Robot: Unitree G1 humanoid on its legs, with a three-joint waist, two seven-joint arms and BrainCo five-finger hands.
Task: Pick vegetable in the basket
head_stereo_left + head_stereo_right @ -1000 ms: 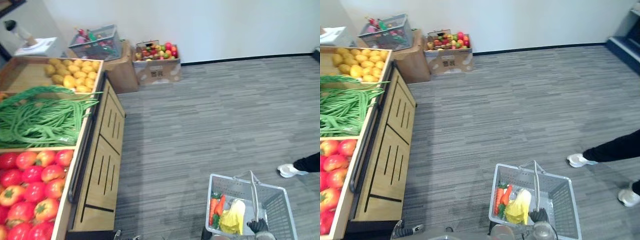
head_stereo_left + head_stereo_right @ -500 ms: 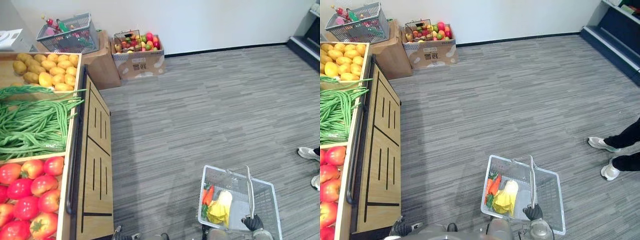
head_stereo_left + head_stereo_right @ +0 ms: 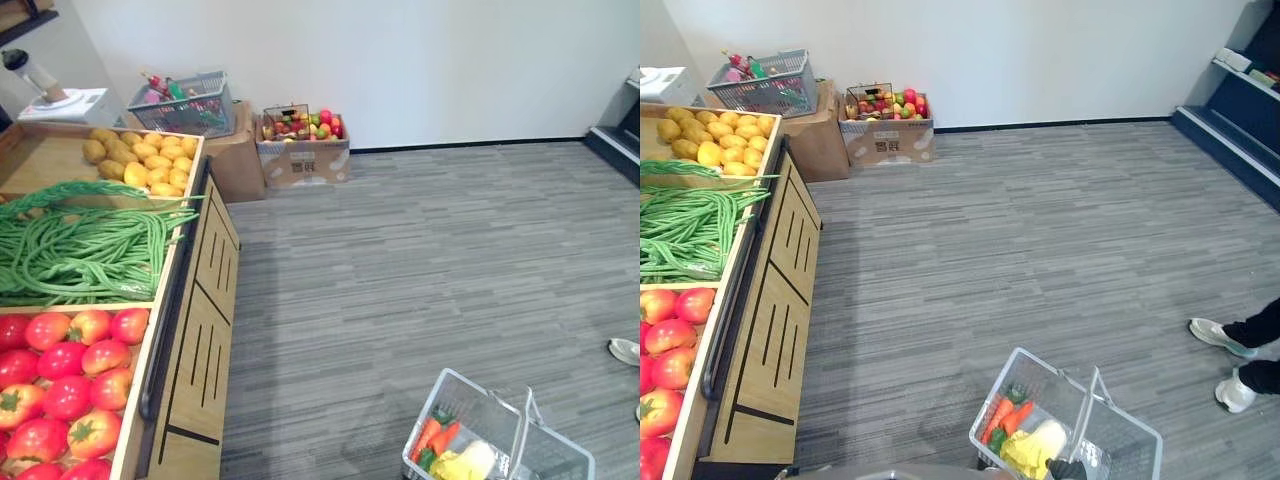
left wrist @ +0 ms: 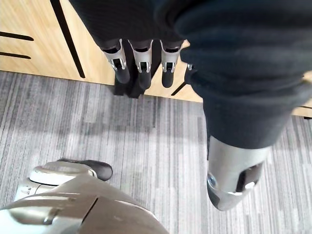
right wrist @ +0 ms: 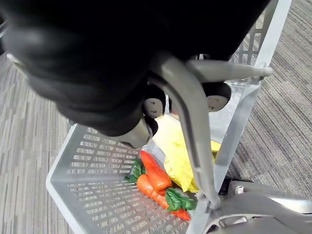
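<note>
Lower in left eye view than half second ago, basket (image 3: pixel 480 400) moved with right hand, plus camera shift: counter (image 3: pixel 200 330) slid too. Carrots (image 3: pixel 432 439) inside; tomatoes (image 3: pixel 65 375) at counter's near end, next pick likely.
Right eye view: person's shoes (image 3: pixel 1215 335) well apart from basket.
Left wrist view: left hand (image 4: pixel 141 61) fingers straight, empty, beside counter front.
Right wrist view: right hand (image 5: pixel 155 100) fingers curled round handle (image 5: pixel 187 117).

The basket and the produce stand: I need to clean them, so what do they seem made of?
The basket looks like matt grey moulded plastic: uniform slotted walls, smooth one-piece handle. The stand looks like pale wood or wood-look laminate, satin, with grain lines and black slots; I cannot tell which.
</note>
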